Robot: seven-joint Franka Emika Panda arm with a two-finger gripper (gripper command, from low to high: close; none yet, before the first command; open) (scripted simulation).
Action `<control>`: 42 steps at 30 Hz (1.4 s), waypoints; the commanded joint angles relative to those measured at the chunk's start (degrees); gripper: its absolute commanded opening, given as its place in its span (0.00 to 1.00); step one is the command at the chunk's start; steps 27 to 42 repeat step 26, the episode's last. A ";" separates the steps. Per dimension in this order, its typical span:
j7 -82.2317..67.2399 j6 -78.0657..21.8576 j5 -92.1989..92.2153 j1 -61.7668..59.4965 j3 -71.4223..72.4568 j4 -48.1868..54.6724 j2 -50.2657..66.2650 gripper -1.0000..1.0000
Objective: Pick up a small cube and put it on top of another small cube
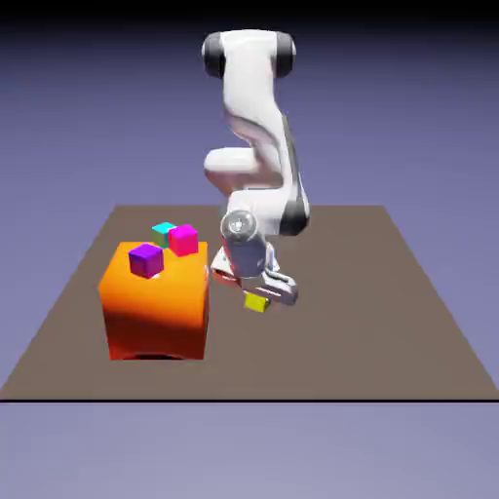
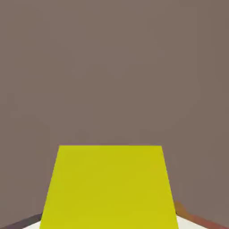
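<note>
Orange block (image 1: 158,310) stands near the end effector (image 1: 256,297) — clenched on the yellow cube (image 2: 110,188).

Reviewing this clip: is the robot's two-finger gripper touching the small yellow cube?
Touching: in the hand view, the gripper has the small yellow cube between its fingers, which meet its two sides at the bottom edge.

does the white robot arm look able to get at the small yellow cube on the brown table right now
Yes, most likely: the white arm's gripper is already closed on the small yellow cube, and the big orange block stands off to one side, apparently out of the way.
</note>
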 commanded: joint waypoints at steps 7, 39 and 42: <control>6.92 -13.67 -3.87 -6.88 -10.22 3.89 -11.97 0.00; 8.60 -27.52 11.35 -16.99 -24.23 3.16 -17.70 1.00; 8.60 -27.52 11.35 -16.99 -24.23 3.16 -17.70 1.00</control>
